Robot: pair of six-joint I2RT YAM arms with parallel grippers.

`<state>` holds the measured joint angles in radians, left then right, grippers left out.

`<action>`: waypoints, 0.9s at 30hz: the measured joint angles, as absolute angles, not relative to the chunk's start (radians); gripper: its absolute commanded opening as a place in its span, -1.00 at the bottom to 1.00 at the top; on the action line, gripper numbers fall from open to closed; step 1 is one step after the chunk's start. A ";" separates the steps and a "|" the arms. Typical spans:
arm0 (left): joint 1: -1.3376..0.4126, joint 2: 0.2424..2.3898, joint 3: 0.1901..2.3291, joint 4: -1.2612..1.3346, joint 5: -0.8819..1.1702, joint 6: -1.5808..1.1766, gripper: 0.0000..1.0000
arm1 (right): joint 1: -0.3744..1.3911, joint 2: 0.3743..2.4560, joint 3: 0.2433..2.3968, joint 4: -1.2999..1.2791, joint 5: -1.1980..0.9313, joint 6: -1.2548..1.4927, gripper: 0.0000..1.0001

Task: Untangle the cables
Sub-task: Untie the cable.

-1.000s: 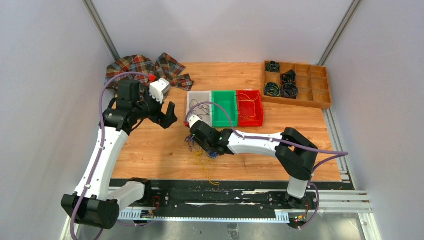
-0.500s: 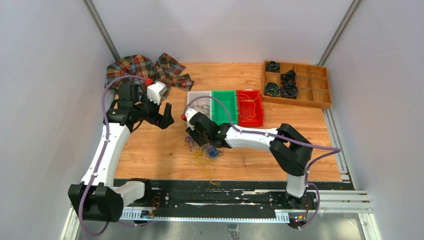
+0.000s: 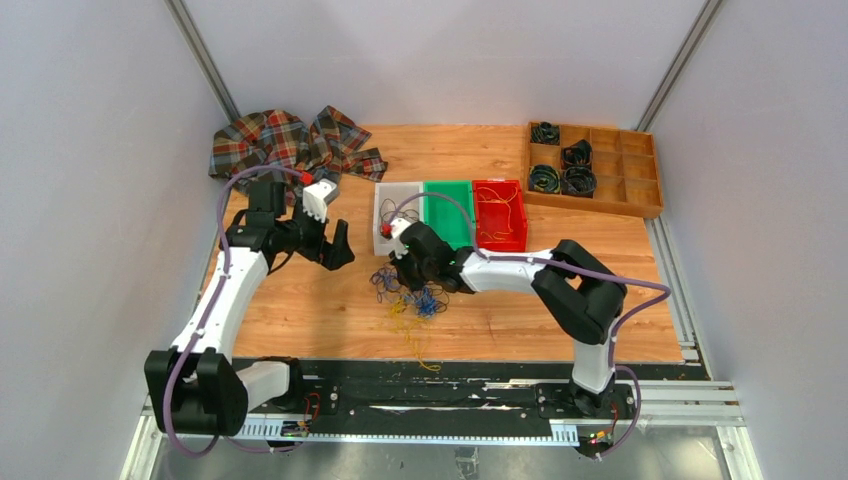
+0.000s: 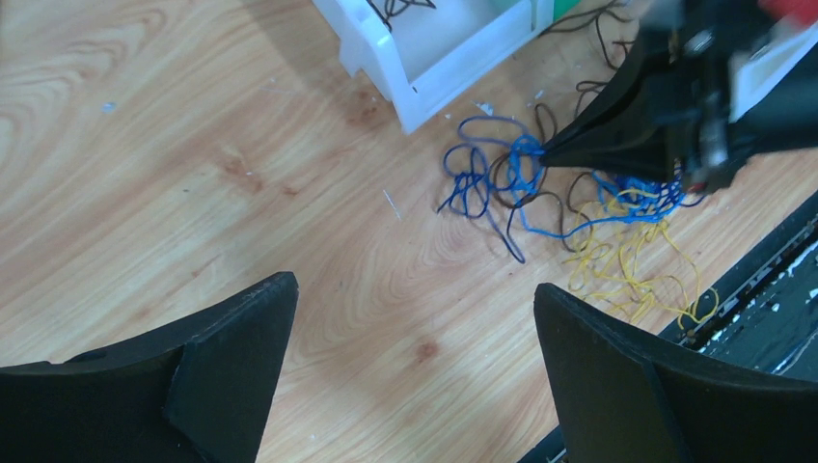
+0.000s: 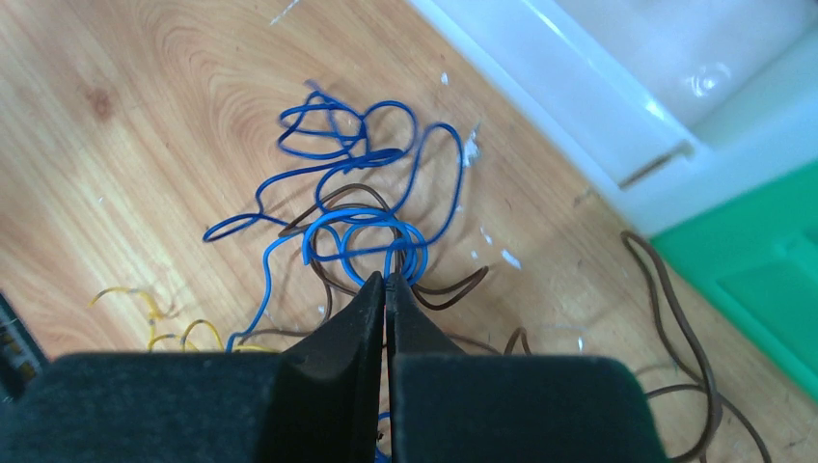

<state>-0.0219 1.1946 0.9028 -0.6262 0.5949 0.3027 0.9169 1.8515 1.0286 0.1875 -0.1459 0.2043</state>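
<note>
- Right gripper [image 5: 386,282]: the two black fingers are pressed together with no gap visible between them. The tips pinch a blue strand of the cables.
- Cables [image 5: 359,224]: thin flexible wires in blue, dark brown and yellow, lying as a loose tangle on the light wooden tabletop [image 3: 300,310]. The blue loops sit at and just ahead of the right gripper's tips. The yellow strands [image 4: 637,275] trail behind and below those tips, toward the near table edge. One long brown strand [image 5: 680,318] curves off to the right side of the right gripper.
- White rectangular plastic bin [image 5: 579,106]: just ahead of the right gripper, beyond the blue loops and apart from them. A few dark wires lie inside it in the overhead view.
- Green rectangular plastic bin [image 5: 772,270]: ahead and to the right of the right gripper, touching the white bin.
- Red rectangular plastic bin [image 3: 515,218]: further right, against the green bin, with yellow-orange wire inside.
- Left gripper [image 4: 413,289]: fingers spread wide and empty. It hangs above bare tabletop to the left of the right gripper, with the cables ahead of it and well clear of both fingers.
- Plaid fabric cloth [image 3: 285,140]: crumpled beyond the left gripper, at the far table corner.
</note>
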 measured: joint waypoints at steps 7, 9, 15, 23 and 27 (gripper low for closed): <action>-0.043 1.291 0.895 -0.613 0.629 0.337 0.73 | 0.881 1.758 0.885 0.361 -0.294 0.279 -0.99; -0.060 1.295 0.895 -0.609 0.645 0.346 0.72 | 0.881 1.724 0.871 0.400 -0.330 0.294 -0.99; -0.130 1.307 0.895 -0.597 0.673 0.368 0.57 | 0.881 1.662 0.868 0.483 -0.390 0.329 -0.99; -0.151 1.352 0.937 -0.665 0.788 0.415 0.28 | 0.881 1.643 0.866 0.504 -0.448 0.351 -0.99; -0.152 1.328 0.968 -0.700 0.863 0.454 0.24 | 0.881 1.627 0.866 0.505 -0.477 0.352 -0.99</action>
<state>-0.1520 1.3285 0.9680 -0.7002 0.8631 0.4538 0.8806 1.6272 0.8658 0.5053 -0.4774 0.3519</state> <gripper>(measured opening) 0.628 0.012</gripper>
